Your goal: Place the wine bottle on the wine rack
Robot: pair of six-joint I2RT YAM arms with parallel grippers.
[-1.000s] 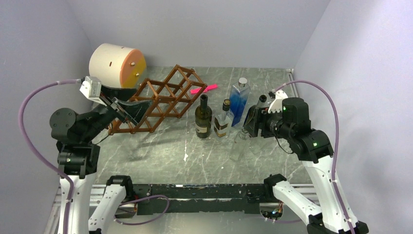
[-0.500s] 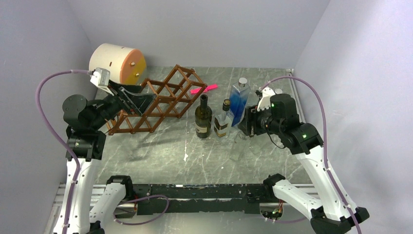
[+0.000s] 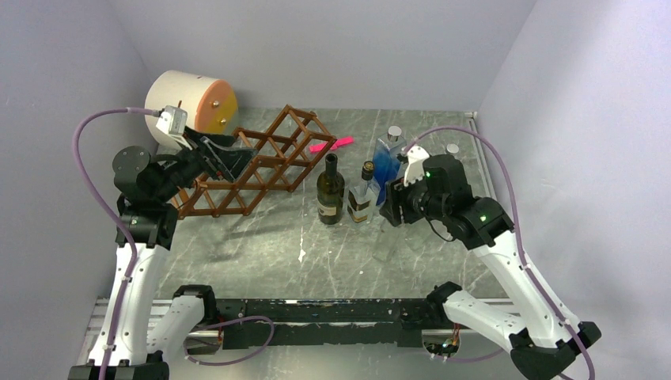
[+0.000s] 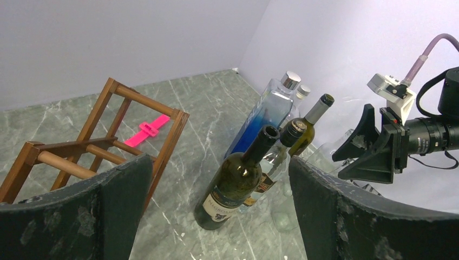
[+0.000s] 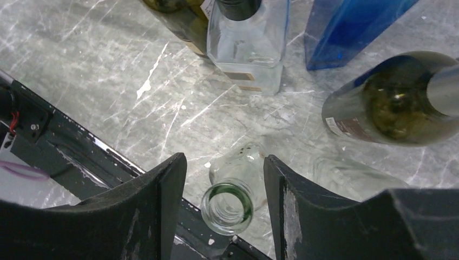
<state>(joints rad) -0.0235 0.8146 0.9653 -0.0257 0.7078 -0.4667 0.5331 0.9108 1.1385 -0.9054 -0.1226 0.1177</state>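
Observation:
A dark green wine bottle (image 3: 330, 190) with a white label stands open-necked mid-table, right of the reddish-brown lattice wine rack (image 3: 261, 162). My left gripper (image 3: 225, 158) is open and empty, raised over the rack's left part; in the left wrist view the bottle (image 4: 238, 184) shows between its fingers (image 4: 219, 168), far below, with the rack (image 4: 108, 141) at the left. My right gripper (image 3: 389, 207) is open. Its fingers straddle the open neck of a clear glass bottle (image 5: 227, 207) without touching it.
A cream-and-orange drum (image 3: 190, 103) stands at the back left. A blue bottle (image 3: 389, 162), a small square clear bottle (image 3: 362, 198) and an olive-green bottle (image 5: 395, 100) crowd round the right gripper. A pink clip (image 3: 331, 145) lies behind the rack. Walls stand close on both sides.
My left arm has lowered and swung right and back over the rack, gripper still open. My right gripper has moved left, closer to the bottle cluster.

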